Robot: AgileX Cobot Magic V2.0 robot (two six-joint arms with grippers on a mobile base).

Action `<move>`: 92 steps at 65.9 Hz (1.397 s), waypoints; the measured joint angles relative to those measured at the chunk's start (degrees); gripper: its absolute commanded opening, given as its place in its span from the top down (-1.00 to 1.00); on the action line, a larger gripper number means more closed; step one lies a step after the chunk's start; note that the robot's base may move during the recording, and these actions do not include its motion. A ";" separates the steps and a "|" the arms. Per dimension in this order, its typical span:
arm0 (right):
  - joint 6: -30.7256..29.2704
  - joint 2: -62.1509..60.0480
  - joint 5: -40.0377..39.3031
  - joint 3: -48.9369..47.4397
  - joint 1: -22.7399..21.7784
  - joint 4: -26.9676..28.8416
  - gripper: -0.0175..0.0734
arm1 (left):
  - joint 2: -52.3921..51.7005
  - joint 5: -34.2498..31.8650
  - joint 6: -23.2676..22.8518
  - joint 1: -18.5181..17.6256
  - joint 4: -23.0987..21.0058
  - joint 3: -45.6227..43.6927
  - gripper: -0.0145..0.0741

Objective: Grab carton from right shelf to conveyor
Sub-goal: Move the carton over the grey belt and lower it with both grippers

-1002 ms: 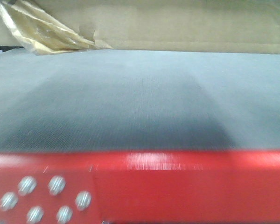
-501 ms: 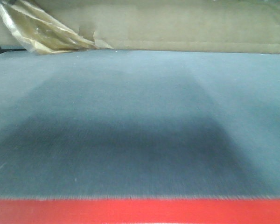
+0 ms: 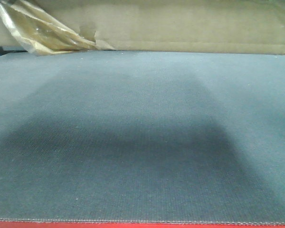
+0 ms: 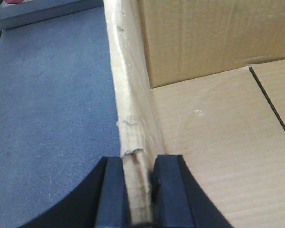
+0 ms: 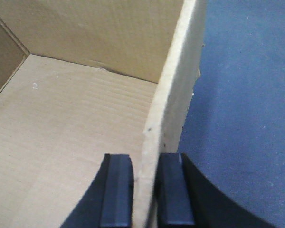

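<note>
The left gripper (image 4: 138, 192) is clamped, its two black fingers (image 4: 113, 190) squeezing a wall of the carton (image 4: 213, 142) that stands upright between the jaws. The right gripper (image 5: 145, 190) is clamped the same way on another wall, with one finger inside it and one outside.

you are on a warehouse-type packing line: dark blue-grey woven conveyor belt (image 3: 142, 142), thin red frame edge (image 3: 142, 225), plain brown corrugated cardboard carton (image 3: 190, 26) at its far side.
</note>
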 measured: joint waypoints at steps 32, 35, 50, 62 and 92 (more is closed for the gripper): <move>0.00 0.00 0.98 0.00 0.00 -0.33 0.77 | 0.00 0.76 0.00 0.00 -2.86 0.00 0.70; 0.00 0.00 0.98 0.00 0.00 -0.33 0.77 | 0.00 0.76 0.00 0.00 -2.86 0.00 0.70; 0.00 0.00 0.98 0.00 0.00 -0.33 0.77 | 0.00 0.76 0.00 0.00 -2.86 0.00 0.70; 0.00 0.34 1.50 -1.50 0.00 -0.13 0.77 | 0.00 -1.44 0.00 0.70 -4.69 0.00 0.70; -0.45 13.33 1.15 -8.79 -1.23 -6.36 0.77 | 10.21 -15.07 0.44 8.44 -17.72 0.00 0.70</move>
